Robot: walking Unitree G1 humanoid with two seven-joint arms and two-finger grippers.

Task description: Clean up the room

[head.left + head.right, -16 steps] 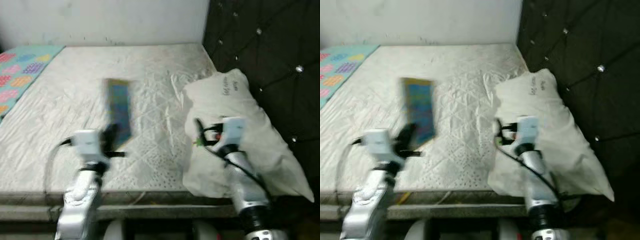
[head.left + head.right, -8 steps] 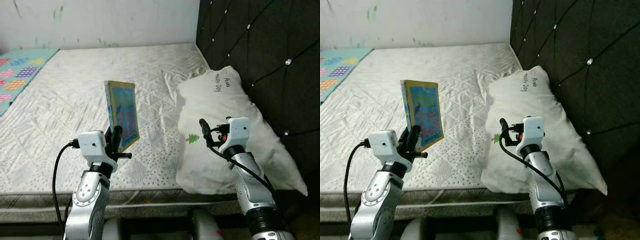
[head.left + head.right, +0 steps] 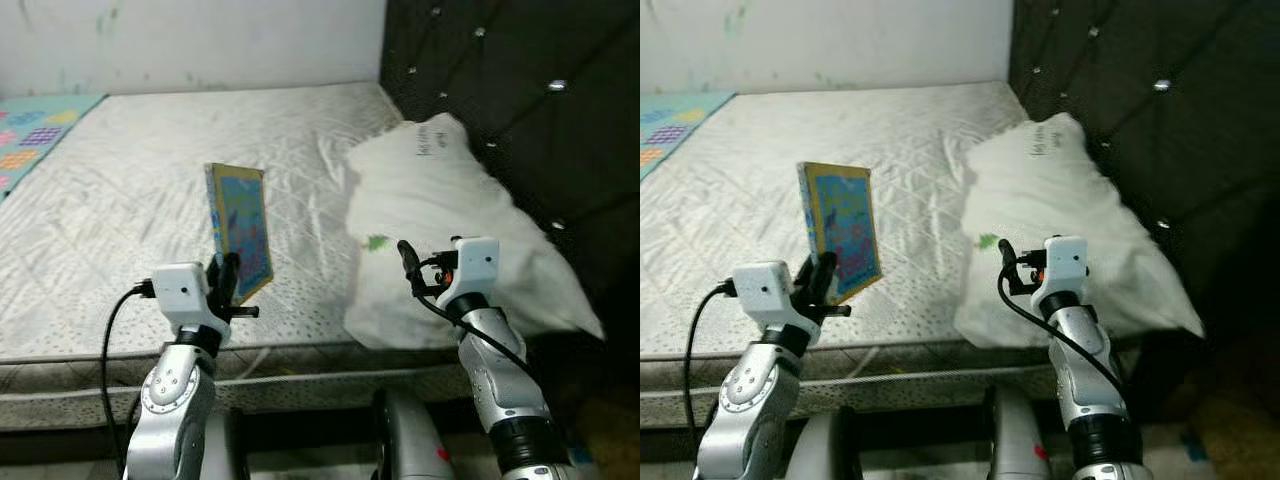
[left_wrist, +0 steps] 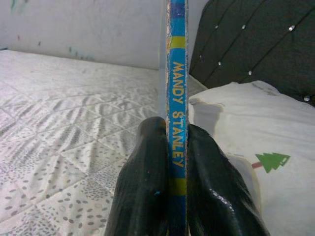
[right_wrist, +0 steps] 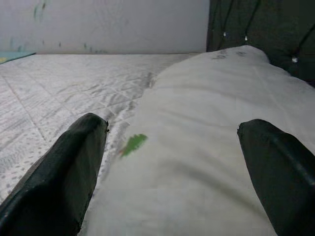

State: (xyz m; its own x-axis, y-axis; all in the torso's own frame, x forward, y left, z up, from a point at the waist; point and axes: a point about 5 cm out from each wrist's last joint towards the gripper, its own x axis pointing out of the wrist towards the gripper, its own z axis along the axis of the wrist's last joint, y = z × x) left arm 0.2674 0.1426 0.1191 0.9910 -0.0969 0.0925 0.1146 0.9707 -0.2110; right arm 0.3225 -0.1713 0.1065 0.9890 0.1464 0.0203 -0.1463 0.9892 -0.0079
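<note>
My left gripper (image 3: 228,272) is shut on the lower edge of a thin book (image 3: 240,230) with a blue and yellow cover, held upright above the front part of the white mattress (image 3: 120,180). In the left wrist view the two black fingers (image 4: 147,182) clamp the book's spine (image 4: 176,78), which reads "MANDY STANLEY". My right gripper (image 3: 405,258) is open in front of a white pillow (image 3: 450,190) with a small green tree print. The right wrist view has the fingers (image 5: 64,172) spread wide, with the pillow (image 5: 206,123) between and beyond them, not touched.
The pillow leans against a dark tufted headboard (image 3: 500,80) on the right. A colourful patterned mat (image 3: 30,125) lies at the bed's far left. A white wall (image 3: 200,40) is behind. The bed's front edge (image 3: 300,375) runs just before my arms.
The whole picture has shifted and sharpened, so the camera moved: the bed's front edge now sits higher in view. The left gripper still holds the book, and the right stays open.
</note>
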